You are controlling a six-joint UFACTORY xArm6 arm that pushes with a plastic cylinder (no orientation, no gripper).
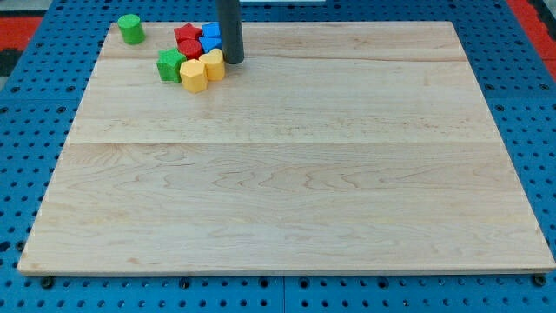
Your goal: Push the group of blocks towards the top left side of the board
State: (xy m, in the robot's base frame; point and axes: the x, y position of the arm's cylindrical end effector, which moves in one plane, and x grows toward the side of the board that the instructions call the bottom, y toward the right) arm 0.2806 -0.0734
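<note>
**A:** The group of blocks lies near the view's top left of the wooden board [287, 191]: a red star block [186, 35], a second red block [190, 49] below it, a blue block [211, 31], another blue block [209, 43], a green star-like block [170, 64], a yellow hexagonal block [194, 76] and a second yellow block [213, 63]. A green cylinder [130, 29] stands apart, nearer the corner.

**B:** Where is the rod?

**A:** My tip [234, 62] rests on the board at the cluster's right edge, just beside the second yellow block and the blue blocks; whether it touches them cannot be told. The arm carries no gripper, so there is nothing to open or close, and nothing is held.

**B:** What could go wrong?

**A:** In my judgement, three things. The tip bears on one side of a loose cluster, so an off-centre push may fan the blocks out, and the yellow pair may slide off toward the view's bottom. The group is already close to the top edge, so too long a stroke may send the red star or blue blocks off the board. The green cylinder may be struck and rolled away.

**B:** Any writing or brand?

**A:** None can be read on the blocks, the board or the blue perforated surface [35, 130] around it.
</note>
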